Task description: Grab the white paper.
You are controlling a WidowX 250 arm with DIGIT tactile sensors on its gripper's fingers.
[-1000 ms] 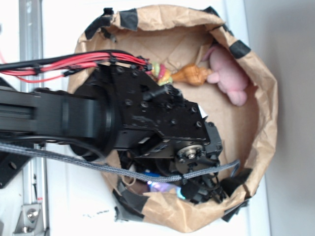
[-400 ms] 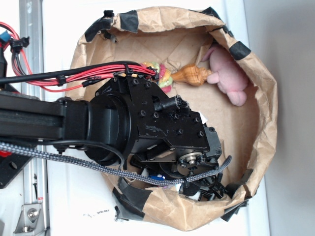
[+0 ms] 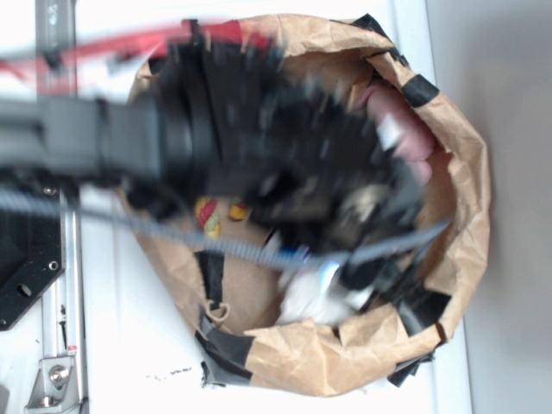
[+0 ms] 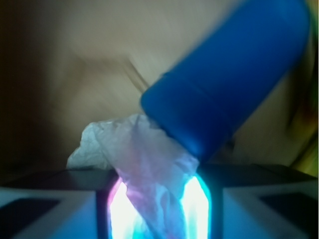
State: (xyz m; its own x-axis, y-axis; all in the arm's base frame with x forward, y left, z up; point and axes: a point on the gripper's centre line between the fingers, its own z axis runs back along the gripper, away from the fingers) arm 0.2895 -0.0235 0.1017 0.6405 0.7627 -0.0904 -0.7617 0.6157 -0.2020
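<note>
- Gripping: tool (image 4: 158,209) closed on paper (image 4: 144,164), glowing pads either side.
- Bottle (image 4: 224,84), blue, tilted, touching paper at 1 o'clock.
- Bag (image 3: 457,216), brown; arm blurred.

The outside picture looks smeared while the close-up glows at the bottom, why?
Exterior view: the arm is motion-blurred, while the paper bag stays fairly sharp. Wrist view: bright blue-pink glare flanks the white paper; the blue bottle is soft, the background dim.

White table (image 3: 112,345) — brown paper bag (image 3: 466,216)
</note>
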